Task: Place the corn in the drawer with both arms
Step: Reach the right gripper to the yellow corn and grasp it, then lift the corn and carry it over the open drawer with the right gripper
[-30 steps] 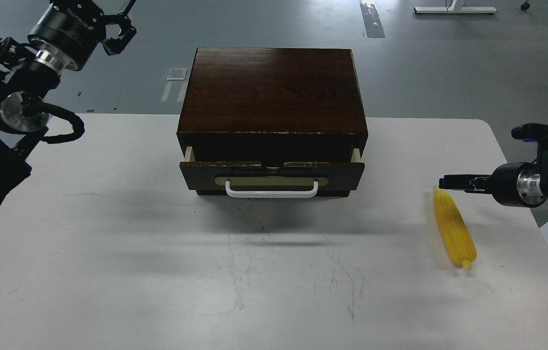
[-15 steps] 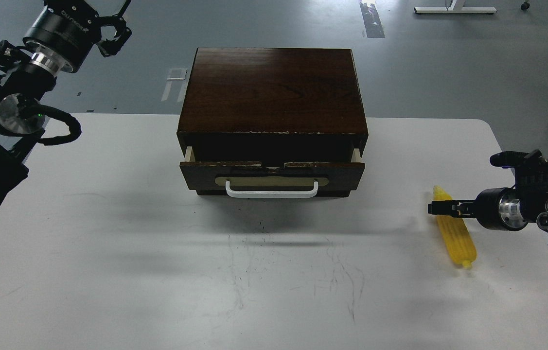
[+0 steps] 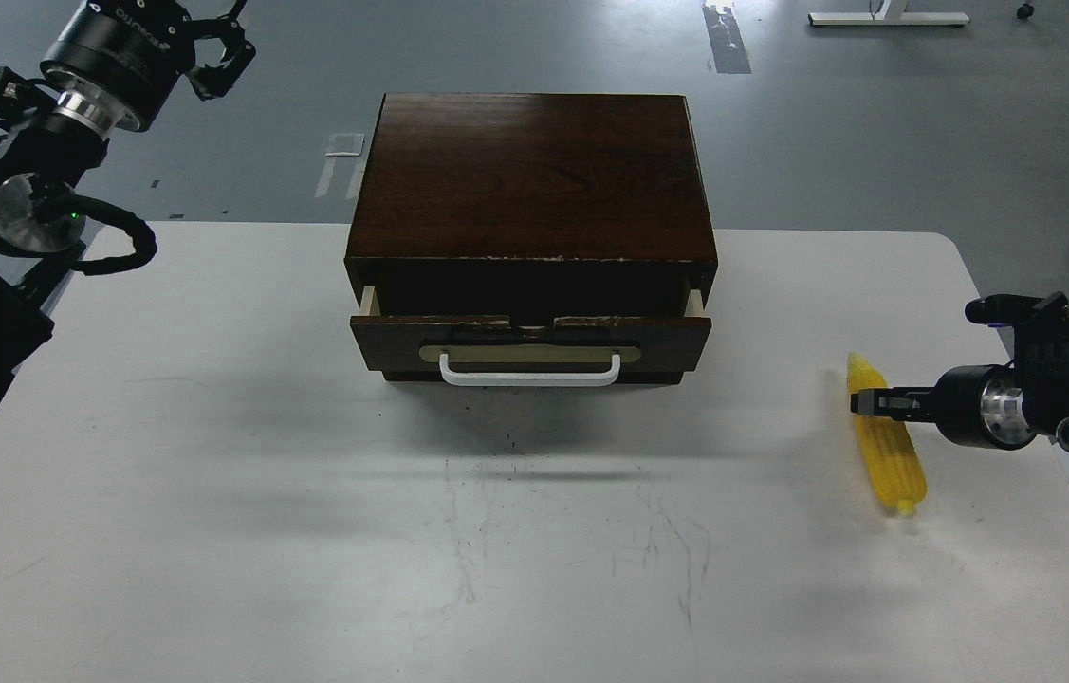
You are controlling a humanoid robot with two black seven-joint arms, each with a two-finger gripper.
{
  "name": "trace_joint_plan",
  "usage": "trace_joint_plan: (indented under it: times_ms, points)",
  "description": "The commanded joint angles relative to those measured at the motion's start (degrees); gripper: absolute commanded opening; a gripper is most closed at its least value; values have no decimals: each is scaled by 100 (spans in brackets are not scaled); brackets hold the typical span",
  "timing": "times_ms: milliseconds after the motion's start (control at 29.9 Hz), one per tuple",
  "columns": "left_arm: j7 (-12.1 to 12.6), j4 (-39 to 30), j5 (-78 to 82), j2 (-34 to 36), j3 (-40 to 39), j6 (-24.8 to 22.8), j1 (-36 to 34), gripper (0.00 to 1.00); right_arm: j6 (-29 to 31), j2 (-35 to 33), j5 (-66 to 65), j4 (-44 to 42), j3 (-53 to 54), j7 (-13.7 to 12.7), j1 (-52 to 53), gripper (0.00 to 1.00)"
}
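Note:
The yellow corn point(image 3: 893, 453) lies on the white table point(image 3: 211, 474) at the right, its pointed tip toward the back. My right gripper point(image 3: 864, 402) comes in from the right and sits over the upper part of the corn, seen side-on, so its fingers cannot be told apart. The drawer point(image 3: 530, 341), with its white bar handle point(image 3: 530, 372), is pulled out a little from the dark wooden box point(image 3: 534, 180). My left gripper point(image 3: 223, 46) is raised at the far left, apart from the box, claws spread and empty.
The table's right edge point(image 3: 1046, 446) runs close under my right arm. Grey floor lies behind the box, with a white furniture base point(image 3: 885, 17) far back. Scuff marks point(image 3: 572, 531) cross the table front.
My right gripper has come down from beside the corn's tip onto its upper part, and the corn has shifted slightly. My left gripper has risen a little toward the back left.

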Motion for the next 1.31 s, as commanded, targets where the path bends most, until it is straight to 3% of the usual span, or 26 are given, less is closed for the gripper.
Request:
trace_joint_plan:
  times_ms: [0,268,402,502,703,938,1272]
  points:
    - [0,-10,23,0,15,0,4,98,8,-265,35,392,35,0,675,8]
    - [9,-27,31,27,6,0,-58,98,43,-265,-518,1069,0,61,2372,8]
    - [9,-36,31,79,6,0,-58,98,43,296,-1133,1236,9,219,3014,7]
    - [9,-36,32,115,6,0,-58,98,34,779,-1616,1280,17,517,3313,5]
    - [9,-45,31,281,15,0,-58,98,8,1211,-2100,1727,9,1027,3349,4]
    - [0,-45,31,334,15,0,-49,98,-396,1360,-3893,1860,-9,1502,3182,4]
    - [0,-45,31,317,15,0,-32,98,-634,1457,-4254,1843,-35,1511,2901,4]
